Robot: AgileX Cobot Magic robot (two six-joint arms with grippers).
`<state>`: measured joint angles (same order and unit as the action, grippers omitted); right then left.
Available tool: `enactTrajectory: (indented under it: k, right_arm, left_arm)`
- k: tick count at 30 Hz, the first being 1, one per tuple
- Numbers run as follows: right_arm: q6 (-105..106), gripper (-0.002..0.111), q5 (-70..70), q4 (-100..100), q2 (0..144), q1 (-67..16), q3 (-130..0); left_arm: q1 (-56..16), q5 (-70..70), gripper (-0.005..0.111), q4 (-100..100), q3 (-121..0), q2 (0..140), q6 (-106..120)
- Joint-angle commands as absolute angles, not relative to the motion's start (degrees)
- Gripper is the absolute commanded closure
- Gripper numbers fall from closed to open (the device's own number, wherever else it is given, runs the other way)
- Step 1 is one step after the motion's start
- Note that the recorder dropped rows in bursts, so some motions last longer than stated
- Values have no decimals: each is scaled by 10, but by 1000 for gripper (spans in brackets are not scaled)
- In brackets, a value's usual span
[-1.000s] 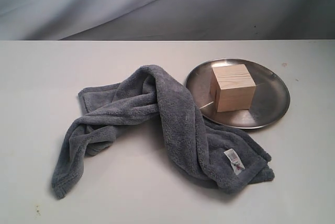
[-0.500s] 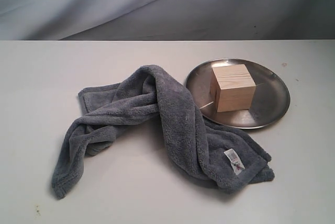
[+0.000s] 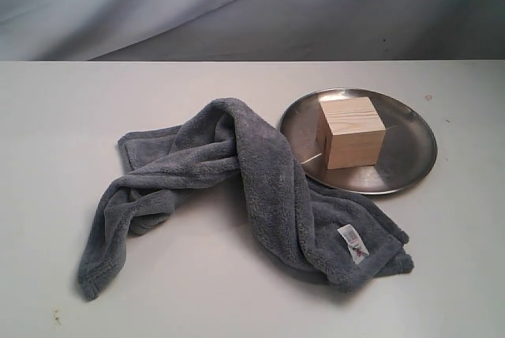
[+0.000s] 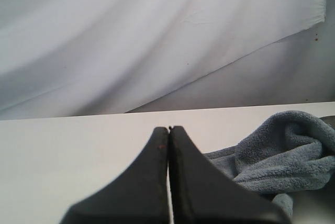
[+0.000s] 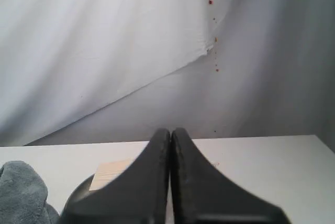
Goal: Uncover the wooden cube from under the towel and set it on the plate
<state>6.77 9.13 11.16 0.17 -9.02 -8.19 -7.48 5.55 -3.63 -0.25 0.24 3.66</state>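
Note:
The pale wooden cube (image 3: pixel 351 131) stands upright on the silver plate (image 3: pixel 410 152) at the right of the table, uncovered. The blue-grey towel (image 3: pixel 237 188) lies crumpled to the left of the plate, one fold lapping over the plate's near-left rim, its white label (image 3: pixel 353 242) facing up. Neither gripper shows in the exterior view. In the left wrist view my left gripper (image 4: pixel 168 129) is shut with nothing in it, the towel (image 4: pixel 282 150) beyond it. My right gripper (image 5: pixel 170 130) is shut and empty too, with the cube (image 5: pixel 110 174) and plate (image 5: pixel 78 200) partly hidden behind its fingers.
The white table (image 3: pixel 95 101) runs back to a draped grey-white backdrop (image 3: pixel 237 6). A corner of the towel (image 5: pixel 21 190) shows in the right wrist view.

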Motion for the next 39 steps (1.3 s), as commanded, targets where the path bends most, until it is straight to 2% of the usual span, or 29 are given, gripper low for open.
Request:
enactTrajectory:
  k: [1,11,20,39]
  right_arm:
    - [10,108,77,27,0,-86,-65]
    - [-45,108,-18,-78,0,-86,0]
    - [-67,108,28,-139,0,-86,0]
    - [-69,108,45,-126,0,-86,0]
  left_arm:
    - [-74,49,107,-38,0,0,35]
    - [-74,49,107,-38,0,0,35]
    - [-74,49,107,-38,0,0,35]
    - [-74,49,107,-38,0,0,35]
